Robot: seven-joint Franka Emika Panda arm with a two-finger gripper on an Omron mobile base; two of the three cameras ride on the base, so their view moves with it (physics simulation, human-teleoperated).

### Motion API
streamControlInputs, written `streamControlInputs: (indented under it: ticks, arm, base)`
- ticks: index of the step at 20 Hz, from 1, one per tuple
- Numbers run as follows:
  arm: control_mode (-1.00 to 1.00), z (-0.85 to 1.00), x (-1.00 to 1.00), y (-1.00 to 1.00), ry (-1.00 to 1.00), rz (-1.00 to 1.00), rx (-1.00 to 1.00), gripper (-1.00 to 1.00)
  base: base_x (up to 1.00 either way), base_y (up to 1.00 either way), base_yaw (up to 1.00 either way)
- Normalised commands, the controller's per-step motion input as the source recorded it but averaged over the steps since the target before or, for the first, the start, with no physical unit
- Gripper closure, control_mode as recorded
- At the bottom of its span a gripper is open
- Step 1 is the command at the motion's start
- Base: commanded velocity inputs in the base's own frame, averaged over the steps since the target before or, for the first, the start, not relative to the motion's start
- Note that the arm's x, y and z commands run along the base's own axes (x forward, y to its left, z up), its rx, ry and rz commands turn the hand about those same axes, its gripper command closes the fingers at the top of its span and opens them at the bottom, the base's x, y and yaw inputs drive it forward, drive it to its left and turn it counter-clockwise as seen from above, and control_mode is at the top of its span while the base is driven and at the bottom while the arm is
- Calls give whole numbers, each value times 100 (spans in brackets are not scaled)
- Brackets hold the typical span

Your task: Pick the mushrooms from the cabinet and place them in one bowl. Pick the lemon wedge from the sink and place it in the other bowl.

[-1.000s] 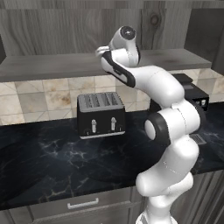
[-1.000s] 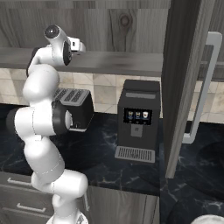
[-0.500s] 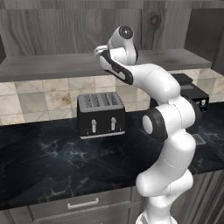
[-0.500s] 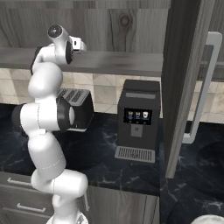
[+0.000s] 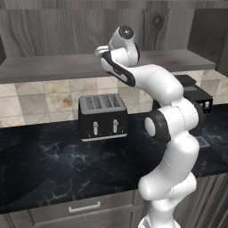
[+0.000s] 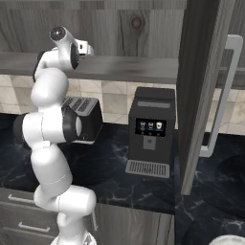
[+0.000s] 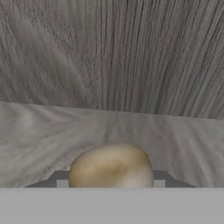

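Toaster: one black four-slot toaster (image 5: 103, 116), on the dark marbled bench (image 5: 53, 164) against the tiled wall, left of the arm in the left base view; in the right base view the arm's elbow covers most of it.
Drawer: pale handle (image 5: 84, 207) below the bench edge, one counted in the left base view.
Arm: rises from the bench front and bends up into the cabinet (image 5: 67, 67); its wrist lies over the grey wood-grain shelf.
Mushroom: one tan-brown rounded cap (image 7: 111, 166) on the cabinet floor, close up in the hand view, lower part hidden behind the claw's pale grey body; a second one cannot be made out.
Claw: (image 7: 111, 183) two dark tips sit at either side of the mushroom, just beside or touching it; contact hard to make out, so I cannot tell whether it is gripped or the claw is merely around it.
Coffee machine: one black unit (image 6: 152, 131) with a small lit screen and drip grille, on the bench right of the arm.
Cabinet door: (image 6: 201, 86) swung open edge-on, long pale bar handle (image 6: 221, 95), standing in front of the bench's right part.
Bowl: pale rim (image 6: 233, 239) at the bottom right corner of the right base view, mostly cut off; which bowl cannot be told.
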Motion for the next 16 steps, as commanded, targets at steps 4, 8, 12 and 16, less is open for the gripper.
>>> streamControlInputs:
  ticks: [4,8,12,16]
  arm:
    - [-100,6,-2,18,1,-13,-5,100]
    - [-100,9,-3,11,0,-15,-7,100]
    - [-100,24,0,0,2,-20,-2,100]
    - [-100,21,-9,0,1,-20,1,100]
  base:
    - [0,0,0]
    - [0,0,0]
    - [0,0,0]
    - [0,0,0]
